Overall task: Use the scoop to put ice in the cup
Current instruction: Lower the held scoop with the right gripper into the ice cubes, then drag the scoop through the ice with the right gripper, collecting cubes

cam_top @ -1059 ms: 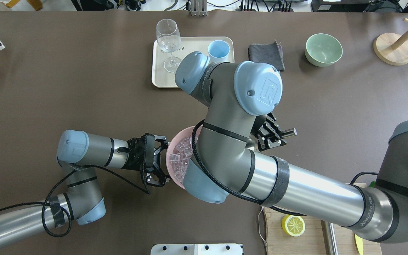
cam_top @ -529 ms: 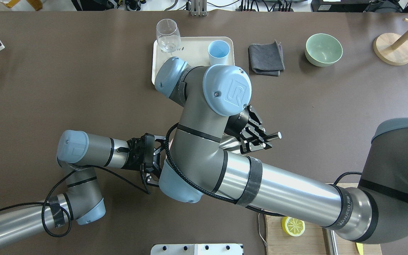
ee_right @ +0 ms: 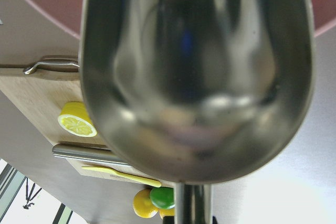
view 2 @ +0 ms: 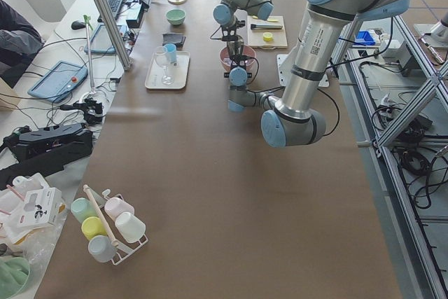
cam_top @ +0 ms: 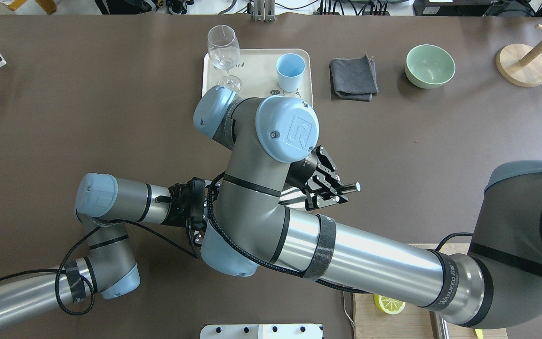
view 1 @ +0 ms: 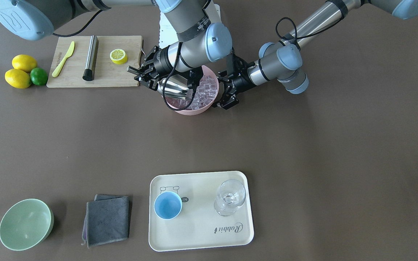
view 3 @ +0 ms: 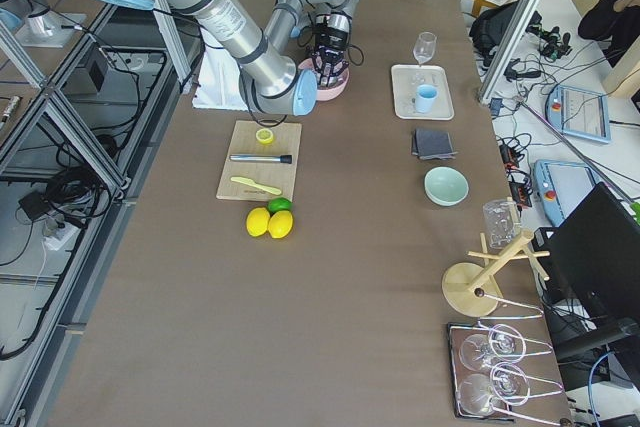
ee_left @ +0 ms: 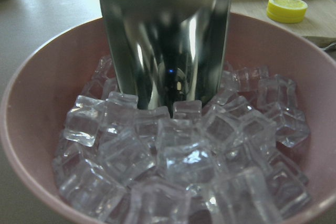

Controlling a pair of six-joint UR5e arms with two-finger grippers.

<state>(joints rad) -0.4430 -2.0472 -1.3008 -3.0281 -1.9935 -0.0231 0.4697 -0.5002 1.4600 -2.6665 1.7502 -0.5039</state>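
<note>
My right gripper (view 1: 144, 74) is shut on the handle of the shiny steel scoop (view 1: 174, 90). The scoop tilts down into the pink bowl (view 1: 194, 108), and its front edge presses into the clear ice cubes (view 1: 207, 88). The left wrist view shows the scoop (ee_left: 165, 40) standing in the ice (ee_left: 178, 166). My left gripper (view 1: 226, 90) is open, with its fingers spread at the bowl's side. The light-blue cup (view 1: 168, 205) stands empty on the cream tray (view 1: 201, 232), far from the bowl. In the overhead view my right arm hides the bowl.
A wine glass (view 1: 230, 197) stands next to the cup on the tray. A cutting board (view 1: 74, 78) with a lemon half, a steel cylinder and a yellow knife lies beside the bowl. Lemons and a lime (view 1: 22, 72), a green bowl (view 1: 25, 224) and a grey cloth (view 1: 107, 219) are also there.
My right arm has swung towards my left side, carrying the scoop over and down into the pink bowl, which it now covers from above. My left arm has not moved.
</note>
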